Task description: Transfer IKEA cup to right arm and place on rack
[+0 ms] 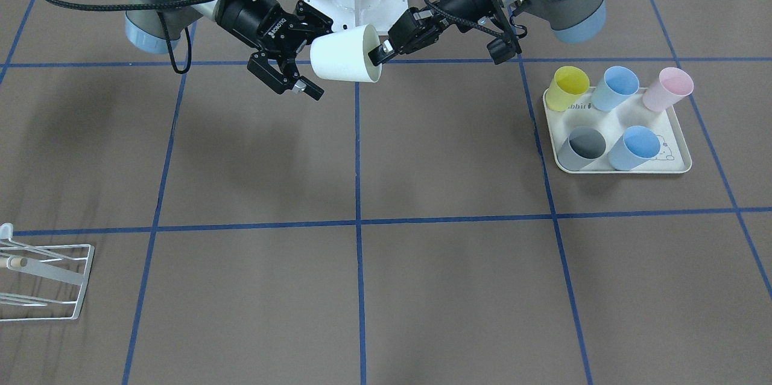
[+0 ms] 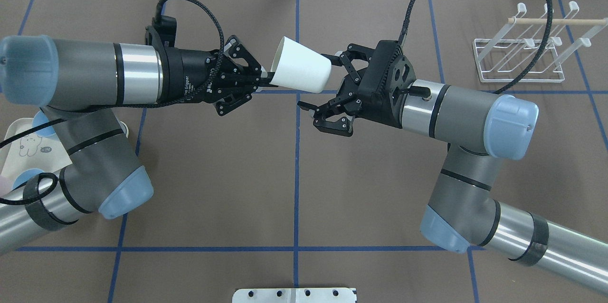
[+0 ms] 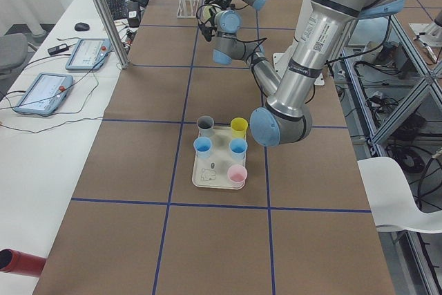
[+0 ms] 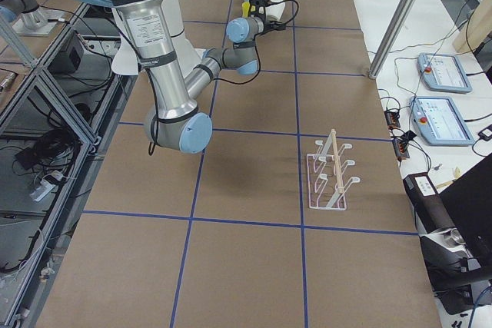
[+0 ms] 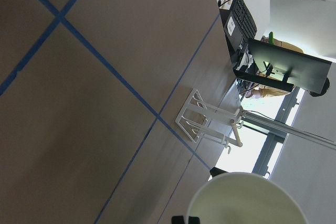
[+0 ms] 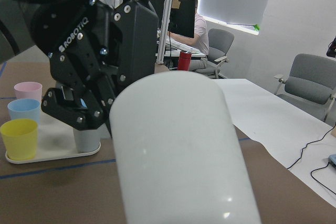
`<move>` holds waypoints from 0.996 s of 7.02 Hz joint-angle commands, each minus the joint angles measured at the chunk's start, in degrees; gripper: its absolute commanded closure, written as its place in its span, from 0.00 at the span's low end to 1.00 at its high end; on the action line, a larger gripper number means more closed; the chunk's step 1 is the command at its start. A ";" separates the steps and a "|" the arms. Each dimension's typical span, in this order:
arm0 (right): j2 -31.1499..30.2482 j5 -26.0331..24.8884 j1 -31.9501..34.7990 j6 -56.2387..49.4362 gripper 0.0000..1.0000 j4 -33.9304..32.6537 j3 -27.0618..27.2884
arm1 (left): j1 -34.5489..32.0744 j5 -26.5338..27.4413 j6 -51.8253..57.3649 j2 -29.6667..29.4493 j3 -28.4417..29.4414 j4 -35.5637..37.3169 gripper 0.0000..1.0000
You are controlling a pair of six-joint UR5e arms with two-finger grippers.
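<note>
Cup (image 2: 301, 71) hung in mid-air, well apart from the rack (image 2: 527, 20); I had the left gripper (image 2: 266, 77) pinched on its rim, leaving the base free; the right gripper (image 2: 327, 87) gaped wide about that base, gripping nothing, ready to take over.

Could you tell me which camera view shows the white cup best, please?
The overhead exterior view: the white cup shows whole, its rim pinched by the left gripper. Front-facing shows it too; side views, tiny; wrist views, cropped.
</note>
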 commanded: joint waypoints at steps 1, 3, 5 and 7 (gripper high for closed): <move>-0.03 0.03 -0.08 0.00 0.02 0.03 0.03 | 0.52 0.15 0.01 0.20 0.05 0.02 1.00; -0.11 0.03 -0.25 0.00 0.02 0.03 0.03 | 1.40 1.55 0.27 0.20 0.14 0.02 1.00; -0.03 0.03 -0.43 -0.26 0.02 0.03 0.03 | 1.40 1.64 0.28 0.20 0.14 0.02 1.00; -0.03 0.03 -0.52 -0.79 0.02 0.03 0.03 | 1.40 1.64 0.28 0.20 0.49 0.02 1.00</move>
